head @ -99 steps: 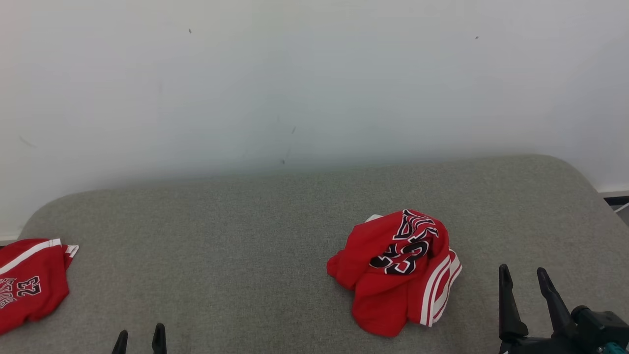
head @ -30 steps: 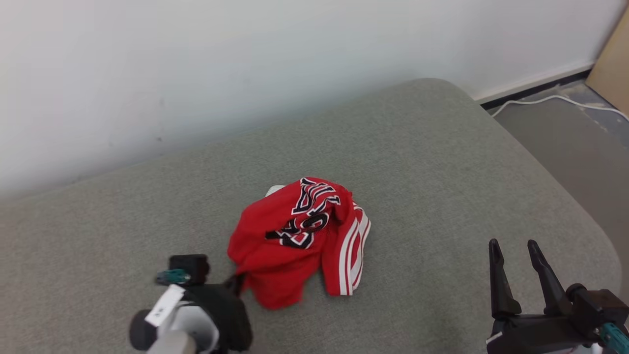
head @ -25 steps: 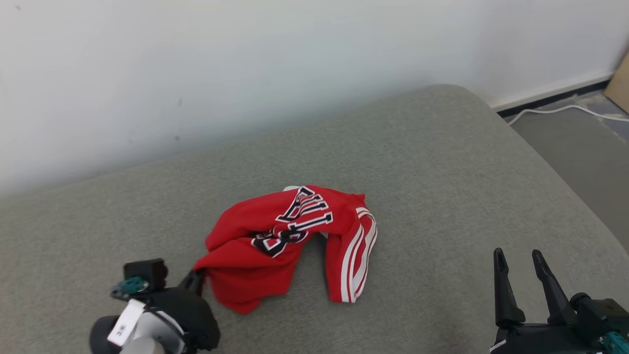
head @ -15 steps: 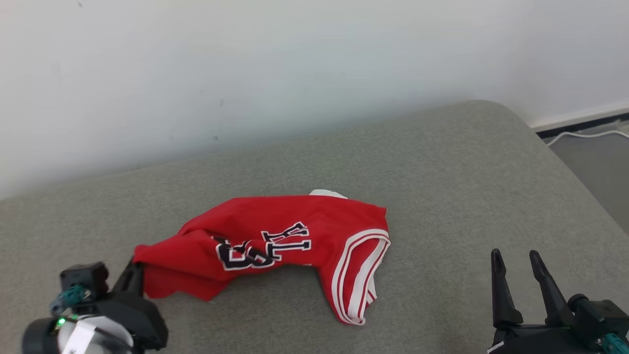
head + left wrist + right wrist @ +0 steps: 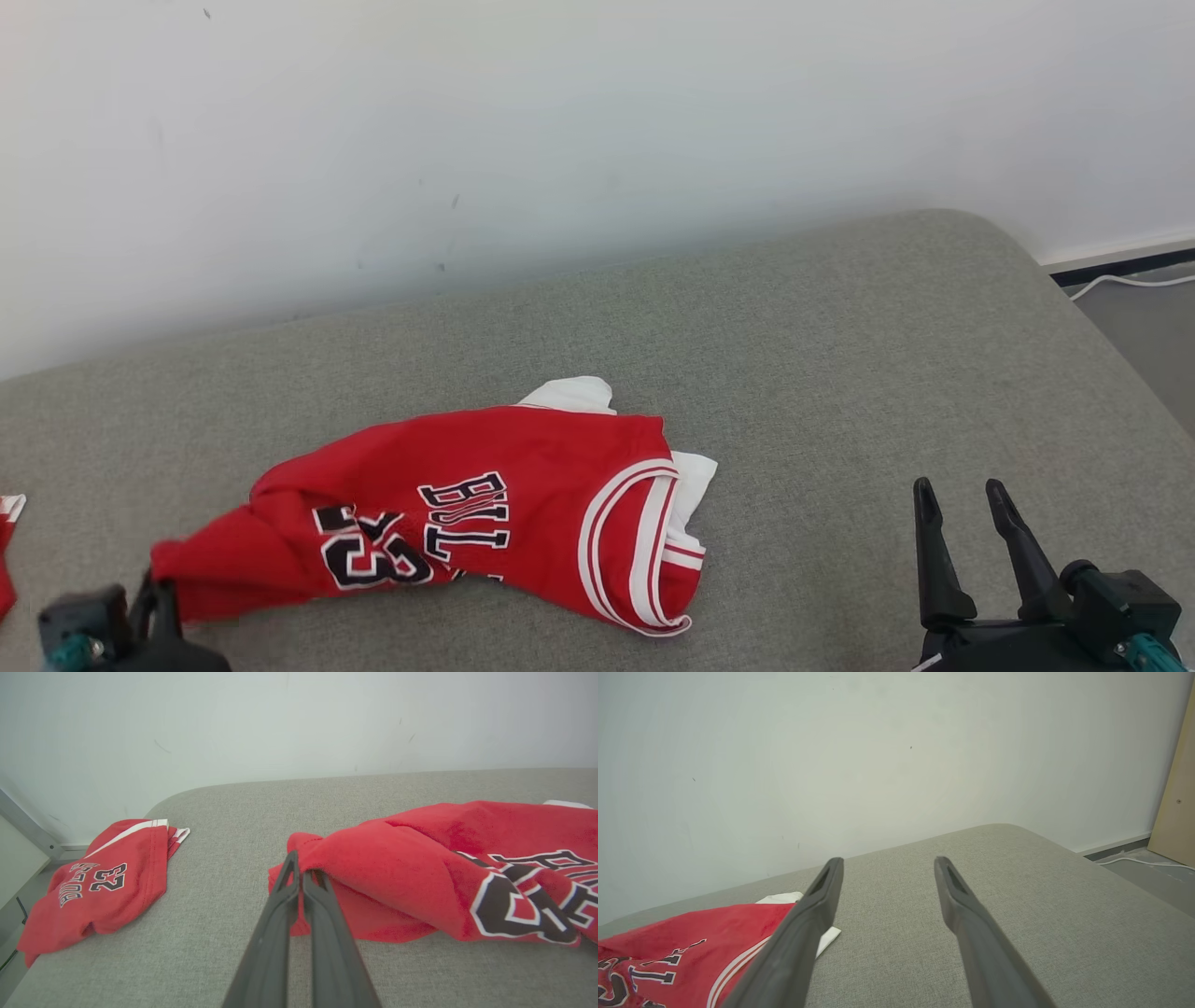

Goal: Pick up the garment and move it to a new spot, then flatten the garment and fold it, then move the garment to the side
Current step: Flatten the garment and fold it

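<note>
Left hand: fingers pressed together on a bunched corner of the red garment. The bite looks small, only a fold of cloth at the very tips.

Garment position: one end in the left hand. The rest trails away from it to the hand's right, lying on the grey padded surface.

Orientation: the long axis runs from the pinch outward, roughly along the wall side of the surface. The gathered end points at the left hand. The white-striped opening is the far end and points toward the right hand. In the head view the lettering lies sideways, with its tops toward the striped end. A white inner layer pokes out at the far end.

Right hand: fingers spread wide, holding nothing. It sits past the striped end, apart from the cloth.

On the other side of the left hand, well apart, lies a second red garment.

Risks (judgement):
- The pinch may slip, since the bite is shallow and the trailing cloth drags on the textured surface.
- Pulling from one corner may rope or twist the garment, which would make flattening harder.
- The white layer may tuck under and hide a crease.
- A placement too far on the left hand's outer side could land beside or on the second garment.
</note>
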Controlling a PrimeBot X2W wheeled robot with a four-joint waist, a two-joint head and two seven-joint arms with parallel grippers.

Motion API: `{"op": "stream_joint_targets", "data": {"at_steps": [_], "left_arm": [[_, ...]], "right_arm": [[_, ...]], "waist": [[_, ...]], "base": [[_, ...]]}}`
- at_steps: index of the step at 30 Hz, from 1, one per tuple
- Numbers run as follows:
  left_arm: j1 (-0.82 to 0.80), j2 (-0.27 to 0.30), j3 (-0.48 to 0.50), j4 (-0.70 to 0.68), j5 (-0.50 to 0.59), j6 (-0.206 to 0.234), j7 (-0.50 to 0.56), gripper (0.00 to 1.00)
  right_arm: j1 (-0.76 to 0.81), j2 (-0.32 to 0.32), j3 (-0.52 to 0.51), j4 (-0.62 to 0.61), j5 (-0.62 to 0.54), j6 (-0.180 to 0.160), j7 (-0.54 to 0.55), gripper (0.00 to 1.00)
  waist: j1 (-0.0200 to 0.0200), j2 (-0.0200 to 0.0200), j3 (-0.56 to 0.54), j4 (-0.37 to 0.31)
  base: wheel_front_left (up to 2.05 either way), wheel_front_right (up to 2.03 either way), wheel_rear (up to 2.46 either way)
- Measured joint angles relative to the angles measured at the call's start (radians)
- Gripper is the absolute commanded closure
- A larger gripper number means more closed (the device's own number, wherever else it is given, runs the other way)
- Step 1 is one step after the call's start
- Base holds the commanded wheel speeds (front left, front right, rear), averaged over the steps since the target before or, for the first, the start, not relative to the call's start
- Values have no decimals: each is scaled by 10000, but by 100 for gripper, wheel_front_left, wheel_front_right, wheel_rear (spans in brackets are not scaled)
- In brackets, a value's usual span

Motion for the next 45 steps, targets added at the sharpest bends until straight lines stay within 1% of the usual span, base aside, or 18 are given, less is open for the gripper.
{"op": "stream_joint_targets", "data": {"at_steps": [4,5,6,7,8,12,17,20,22,26,27,29,32,33,37,39,43,45], "left_arm": [[558,-431,355,96,341,0,234,100],[666,-506,454,86,401,0,293,85],[765,-583,495,88,408,0,391,48],[886,-688,546,73,408,0,487,16],[1001,-798,564,71,435,0,602,0],[1388,-1135,711,-75,633,0,1005,0],[1689,-1220,1262,-485,1127,2,1308,0],[1784,-1559,1561,-1080,1231,2,1279,0],[1784,-1837,1756,-1684,1145,2,961,0],[1751,-1954,1530,-2926,644,-15,146,0],[1725,-1977,1473,-3158,314,-113,-88,0],[1721,-2017,1254,-3672,146,-305,-531,0],[1737,-2153,926,-4265,-422,-577,-1108,0],[1737,-2153,926,-4265,-422,-577,-1108,0],[1904,-2161,420,-4878,-671,-725,-1831,0],[2195,-2161,332,-5007,-849,-800,-1885,0],[2711,-2142,295,-5028,-970,-763,-1925,0],[2933,-2117,142,-4997,-972,-813,-1925,0]], "right_arm": [[-3,4,38,-4,0,0,2,0],[-10,4,46,-4,0,0,2,0],[-11,4,46,-4,0,0,4,0],[-17,2,48,-4,0,0,4,0],[-17,0,44,-4,0,0,4,0],[-21,-8,29,10,0,0,10,0],[-20,-10,19,35,0,0,12,0],[5,-13,-21,65,0,0,10,0],[85,-23,-52,71,0,0,8,0],[140,-23,-86,111,2,-21,2,0],[142,-23,-92,115,10,-31,0,0],[144,-17,-94,163,40,-31,-2,0],[145,6,-65,224,88,-31,-4,0],[145,6,-65,224,88,-31,-4,0],[155,67,-17,253,92,-31,-13,0],[156,84,29,272,92,-31,-13,0],[156,111,86,288,107,-31,-15,0],[153,130,132,332,136,-31,-15,0]], "waist": [[0,0,12,-11],[0,0,13,-16],[0,-1,11,-22],[0,0,7,-28],[0,0,2,-33],[0,0,-31,-33],[0,0,-105,21],[0,-1,-174,93],[0,0,-222,155],[0,0,-318,313],[0,0,-340,358],[0,0,-385,458],[0,0,-477,604],[0,0,-477,604],[0,0,-595,801],[0,0,-648,888],[0,0,-719,1007],[0,0,-731,1025]], "base": [[0,0,0],[0,0,0],[0,0,0],[0,0,0],[0,0,0],[0,0,0],[0,0,0],[0,0,0],[0,0,0],[0,0,0],[0,0,0],[0,0,0],[0,0,0],[0,0,0],[0,0,0],[0,0,0],[0,0,0],[0,0,0]]}}
